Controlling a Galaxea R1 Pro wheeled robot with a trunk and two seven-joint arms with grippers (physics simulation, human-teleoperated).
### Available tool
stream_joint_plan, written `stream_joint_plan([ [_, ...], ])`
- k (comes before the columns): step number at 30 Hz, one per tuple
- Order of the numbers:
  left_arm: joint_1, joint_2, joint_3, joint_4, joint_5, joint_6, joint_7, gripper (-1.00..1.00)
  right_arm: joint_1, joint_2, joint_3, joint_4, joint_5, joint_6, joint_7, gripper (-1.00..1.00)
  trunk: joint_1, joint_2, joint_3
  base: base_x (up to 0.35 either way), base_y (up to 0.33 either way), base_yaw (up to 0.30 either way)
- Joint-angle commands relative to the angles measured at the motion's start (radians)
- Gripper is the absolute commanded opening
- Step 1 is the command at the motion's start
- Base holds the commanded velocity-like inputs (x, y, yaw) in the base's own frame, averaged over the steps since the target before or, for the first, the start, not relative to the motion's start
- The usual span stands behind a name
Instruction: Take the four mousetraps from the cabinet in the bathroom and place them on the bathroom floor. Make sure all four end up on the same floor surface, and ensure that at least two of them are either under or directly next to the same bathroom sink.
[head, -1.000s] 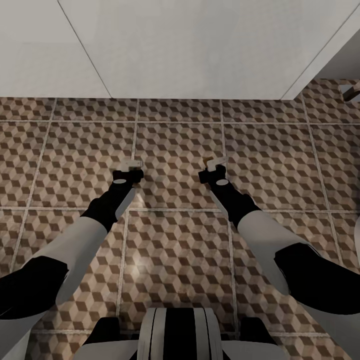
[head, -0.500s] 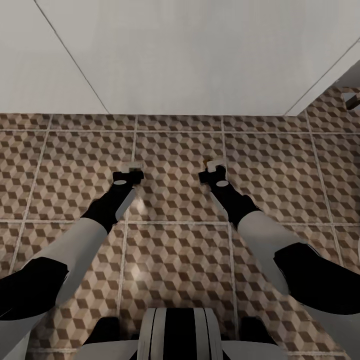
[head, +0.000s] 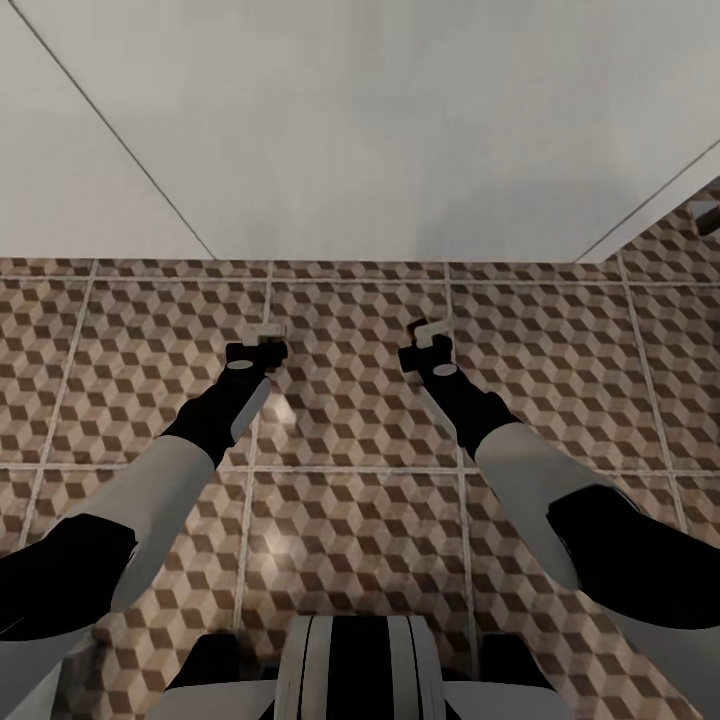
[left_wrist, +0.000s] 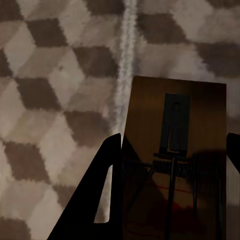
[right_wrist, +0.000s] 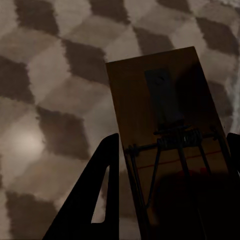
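Holding one mousetrap (left_wrist: 172, 160) in my left gripper (head: 268, 330), I see the wooden board lying flat between the two dark fingers (left_wrist: 97, 200), its edges against their inner faces, the spring and metal bar close to the gripper and the far end jutting out past the fingertips. The fingers are pinched onto the board's sides. A second mousetrap (right_wrist: 167, 145) sits the same way in my right gripper (head: 428, 331), slightly skewed between its fingers (right_wrist: 95, 200), which are clamped on its long edges, with most of the board reaching beyond them.

From the head camera both traps are mostly hidden by the grippers at the ends of my outstretched arms, well apart from each other, hanging above the bathroom floor (head: 350, 480) with its cube-patterned tiles. I cannot tell from here how high they hang above the tiles. Just ahead of the grippers a plain white surface (head: 380, 130) rises from the floor.
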Motion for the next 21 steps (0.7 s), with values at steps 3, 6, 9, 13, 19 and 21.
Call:
stream_joint_plan([
  [3, -0.001, 0.001, -0.006, -0.001, 0.007, 0.005, 0.011, -1.0, 0.0, -0.001, 0.007, 0.001, -0.004, 0.007, -0.005, -1.0, 0.0, 0.0, 0.0, 0.112, 0.102, 0.0],
  [6, -0.001, 0.001, -0.006, 0.0, 0.007, 0.005, 0.011, -1.0, 0.0, -0.001, 0.007, 0.002, -0.004, 0.006, -0.005, -1.0, 0.0, 0.0, 0.0, 0.183, 0.169, 0.0],
  [9, -0.001, 0.0, -0.006, -0.001, 0.007, 0.005, 0.011, -1.0, 0.0, -0.001, 0.008, 0.002, -0.004, 0.006, -0.005, -1.0, 0.0, 0.0, 0.0, 0.206, 0.186, 0.0],
  [13, -0.001, 0.0, -0.006, -0.001, 0.007, 0.005, 0.011, -1.0, 0.0, -0.001, 0.008, 0.003, -0.004, 0.006, -0.005, -1.0, 0.0, 0.0, 0.0, 0.108, 0.094, 0.0],
  [19, -0.001, -0.001, -0.006, 0.0, 0.007, 0.005, 0.011, -1.0, 0.0, -0.001, 0.008, 0.008, -0.004, 0.006, -0.005, -1.0, 0.0, 0.0, 0.0, 0.018, 0.016, 0.0],
  [21, -0.001, -0.001, -0.007, 0.0, 0.008, 0.005, 0.011, -1.0, 0.0, -0.001, 0.008, 0.016, -0.004, 0.006, -0.005, -1.0, 0.0, 0.0, 0.0, 0.031, 0.003, 0.0],
])
